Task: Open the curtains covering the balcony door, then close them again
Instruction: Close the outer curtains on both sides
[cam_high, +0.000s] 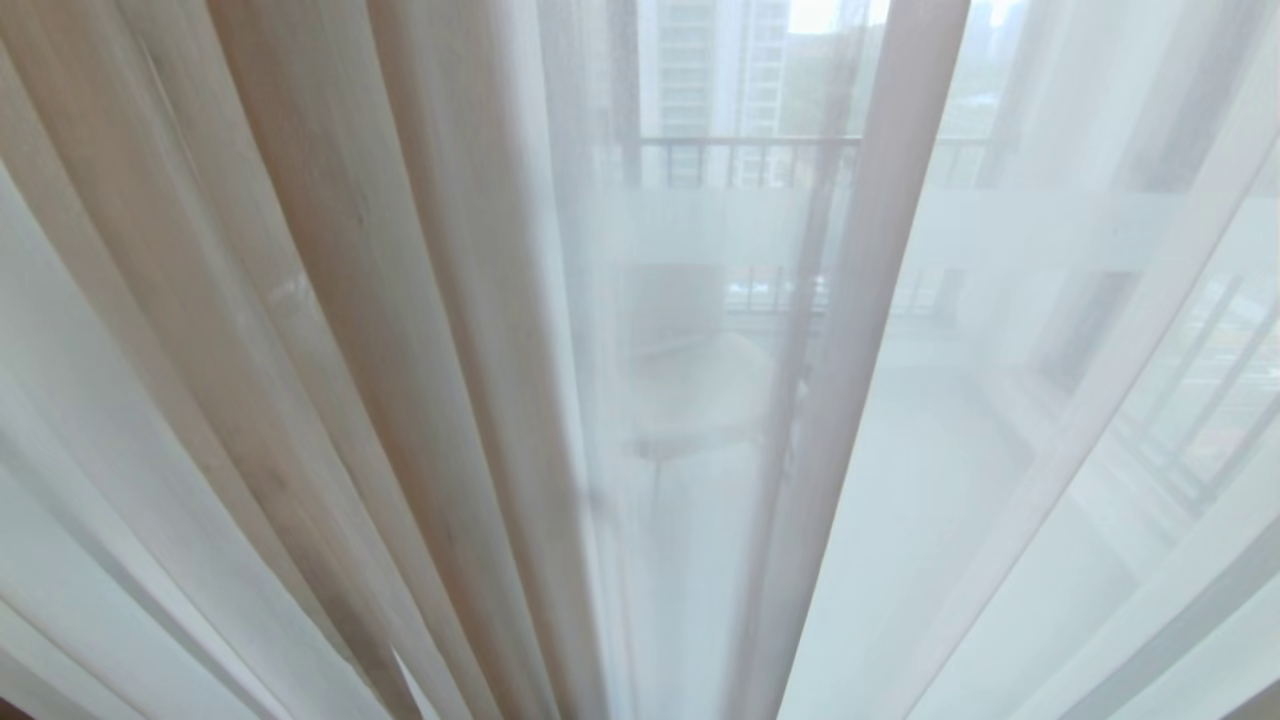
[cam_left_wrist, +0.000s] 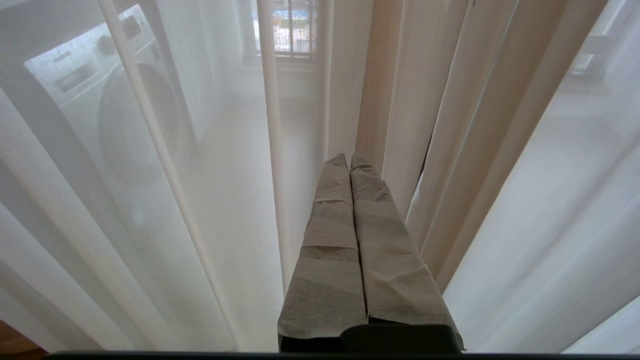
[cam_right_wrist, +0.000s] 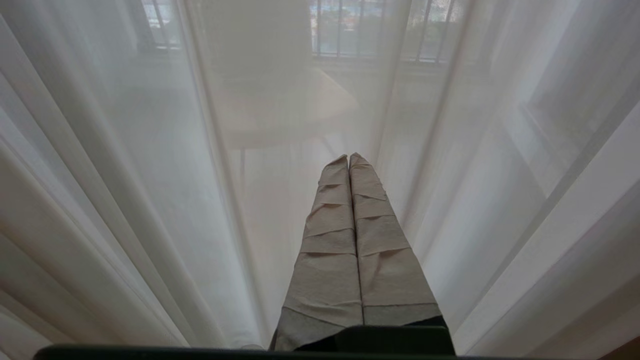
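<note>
In the head view the curtains (cam_high: 330, 330) fill the whole frame: thick cream-beige pleats fan across the left half, and thin white sheer covers the centre and right. Through the sheer, hazily, a dark balcony railing (cam_high: 740, 150) runs across the upper centre, high-rise buildings (cam_high: 715, 60) stand above it at the top, and a pale rounded chair (cam_high: 700, 390) sits mid-frame; the balcony door itself cannot be made out behind the fabric. Neither arm shows here. In the left wrist view the left gripper (cam_left_wrist: 349, 159) rises from the bottom centre, its two tape-wrapped fingers (cam_left_wrist: 330, 240) pressed flat together and grasping nothing, tips just before the beige folds at centre right; sheer hangs on both sides, and through it at upper left a washing machine (cam_left_wrist: 115, 110) shows faintly. In the right wrist view the right gripper (cam_right_wrist: 349, 158) likewise comes up from the bottom centre, fingers (cam_right_wrist: 330, 250) clenched together and empty, with only sheer around it, the chair and railing bars dim at the top.
</note>
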